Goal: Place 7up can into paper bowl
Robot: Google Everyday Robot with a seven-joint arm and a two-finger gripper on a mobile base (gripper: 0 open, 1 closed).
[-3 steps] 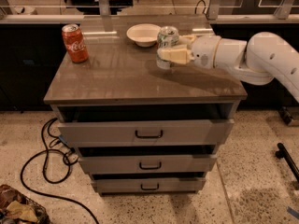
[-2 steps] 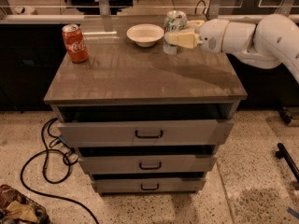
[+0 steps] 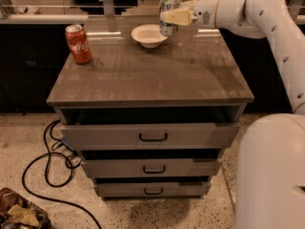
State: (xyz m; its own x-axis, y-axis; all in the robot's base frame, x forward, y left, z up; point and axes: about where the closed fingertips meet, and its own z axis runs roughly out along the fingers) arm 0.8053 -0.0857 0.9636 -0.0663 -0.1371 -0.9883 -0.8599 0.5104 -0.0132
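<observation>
The 7up can [image 3: 169,4] is whitish-silver with green markings and is held upright in the air, above and just right of the paper bowl [image 3: 148,35]. My gripper [image 3: 172,17] is shut on the can's lower half, reaching in from the right at the back of the drawer unit's top. The paper bowl is small, white and round, and sits empty at the back centre of the top. The can's bottom edge is near the bowl's right rim.
A red Coca-Cola can [image 3: 78,43] stands at the back left of the grey top [image 3: 152,75]. The unit has three drawers, the upper one [image 3: 152,136] pulled slightly out. A black cable [image 3: 47,166] and a bag lie on the floor at left. My white arm [image 3: 271,18] fills the right side.
My gripper has lifted the 7up can off the top and carried it back and left, from the right of the bowl to just above its right rim.
</observation>
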